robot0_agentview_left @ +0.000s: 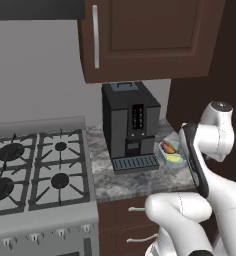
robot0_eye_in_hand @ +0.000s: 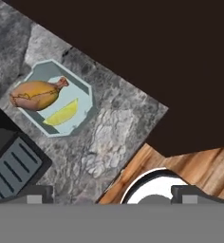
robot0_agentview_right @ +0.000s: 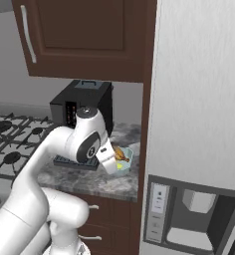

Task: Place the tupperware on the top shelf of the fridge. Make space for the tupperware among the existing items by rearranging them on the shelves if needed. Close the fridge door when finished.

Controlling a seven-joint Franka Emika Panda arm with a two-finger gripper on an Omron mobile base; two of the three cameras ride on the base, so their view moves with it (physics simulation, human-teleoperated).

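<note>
Pale blue-green and translucent, the shallow rectangular tupperware (robot0_eye_in_hand: 57, 99) sits on the mottled grey stone counter (robot0_eye_in_hand: 114, 137) just to the right of the black boxy coffee machine (robot0_agentview_left: 130, 125), close to that machine's slotted grey drip tray (robot0_agentview_left: 136, 163), with an orange-brown drumstick-like piece and a yellow wedge inside it. We see the two-finger gripper (robot0_eye_in_hand: 107, 194) with its dark tips set wide apart and nothing between them, above the counter and just to one side of the container, so we judge the step in hand to be the reach and grasp. To do it well, we should bring the hand over the tupperware on the side away from the coffee machine, since the drip tray leaves little room on the near side for a finger to slide down. We would turn the wrist so the fingers straddle the container's short dimension, come down squarely over its middle, and close on the walls rather than on the food. Keeping the container level on the lift matters, as the food lies loose in it. The tall silver-grey fridge (robot0_agentview_right: 199, 99) stands to the right of the coffee machine beyond a dark brown wooden panel (robot0_agentview_right: 147, 124), and its doors appear closed from here, so we expect the carry to need a clear path around that panel.
</note>
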